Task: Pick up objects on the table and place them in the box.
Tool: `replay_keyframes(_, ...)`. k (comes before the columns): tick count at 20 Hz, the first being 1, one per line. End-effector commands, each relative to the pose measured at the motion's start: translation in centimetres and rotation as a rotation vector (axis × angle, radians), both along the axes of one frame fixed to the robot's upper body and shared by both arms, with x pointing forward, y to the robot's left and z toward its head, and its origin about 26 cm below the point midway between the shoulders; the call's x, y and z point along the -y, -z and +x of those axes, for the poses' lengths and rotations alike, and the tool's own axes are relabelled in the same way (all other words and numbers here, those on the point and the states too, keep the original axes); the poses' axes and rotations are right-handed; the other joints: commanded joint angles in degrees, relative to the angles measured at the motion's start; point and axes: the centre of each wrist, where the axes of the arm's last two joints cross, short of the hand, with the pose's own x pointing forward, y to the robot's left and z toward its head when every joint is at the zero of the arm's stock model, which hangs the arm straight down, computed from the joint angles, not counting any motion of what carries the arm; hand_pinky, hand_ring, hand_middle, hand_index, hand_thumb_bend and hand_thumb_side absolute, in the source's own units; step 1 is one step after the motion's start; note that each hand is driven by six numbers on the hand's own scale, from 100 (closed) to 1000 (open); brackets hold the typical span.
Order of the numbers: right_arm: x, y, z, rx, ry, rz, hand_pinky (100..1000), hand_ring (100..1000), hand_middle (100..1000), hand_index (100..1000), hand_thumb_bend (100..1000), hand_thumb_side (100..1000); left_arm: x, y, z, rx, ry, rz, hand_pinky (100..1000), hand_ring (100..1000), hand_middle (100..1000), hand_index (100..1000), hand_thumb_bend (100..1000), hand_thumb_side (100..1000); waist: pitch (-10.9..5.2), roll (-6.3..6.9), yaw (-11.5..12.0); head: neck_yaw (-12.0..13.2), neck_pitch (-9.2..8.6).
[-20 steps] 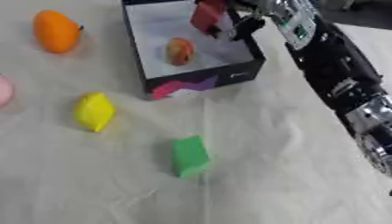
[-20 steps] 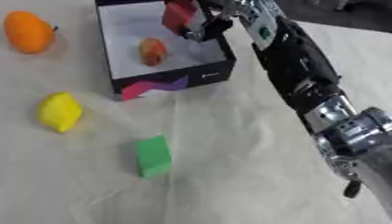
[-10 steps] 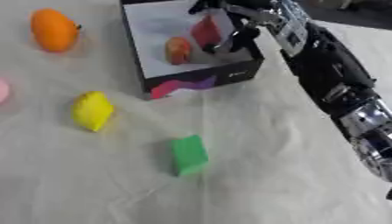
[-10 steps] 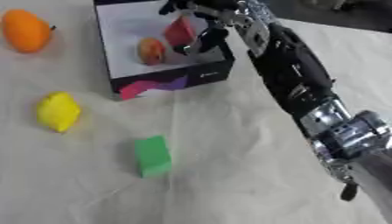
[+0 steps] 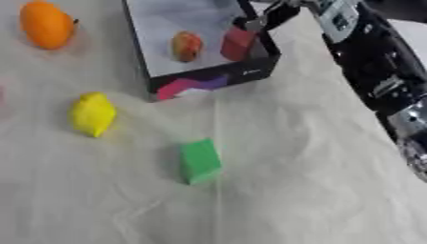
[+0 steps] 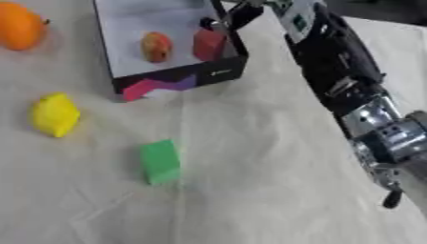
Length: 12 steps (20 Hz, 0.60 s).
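Red block (image 5: 238, 43): inside the black-walled box with white floor (image 5: 210, 76), against its right wall, beside a small orange-red rounded fruit (image 5: 187, 45).
Right hand (image 5: 269, 18): at the box's right rim, just above the red block; whether its fingers touch the block cannot be told.
Green block (image 5: 200, 160): on the cream cloth (image 5: 300, 181), before the box.
Yellow lemon-shaped piece (image 5: 92, 113): left of the green block.
Orange fruit (image 5: 46, 25): far left, beside the box.

Black and silver right hand (image 5: 269, 18) showing above red block (image 5: 238, 42). Beside it, orange-red fruit (image 5: 187, 45), lying on white floor of black box (image 5: 213, 75) with pink-purple print. Well away from hand: green block (image 5: 200, 160), yellow lemon (image 5: 92, 113), orange fruit (image 5: 46, 24). Cloth (image 5: 292, 181) showing off-white.
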Motion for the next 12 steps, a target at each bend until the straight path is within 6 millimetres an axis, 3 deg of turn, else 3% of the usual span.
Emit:
replay_keyframes(1,0.9,-3.6,-3.0,0.044,-0.019,0.079,821,846,796,912,131,100,-1.1,-0.4,-0.3,0.012,-0.038,0.025,888,742,593,715,100,859,-2.89,0.58,-0.9,1.2,0.82)
replay_keyframes(7,0.6,-6.1,-9.6,-0.023,-0.129,0.225,825,858,799,917,100,100,-2.3,0.8,-1.0,-0.017,-0.110,0.017,889,742,594,715,100,856,-4.67,1.41,-4.6,4.4,2.24)
replay_keyframes(12,0.6,-5.6,-13.2,-0.086,-0.175,0.300,827,859,792,918,100,100,-2.8,1.3,-1.4,-0.023,-0.141,0.005,890,742,595,715,100,847,-5.54,2.71,-7.5,7.6,2.42)
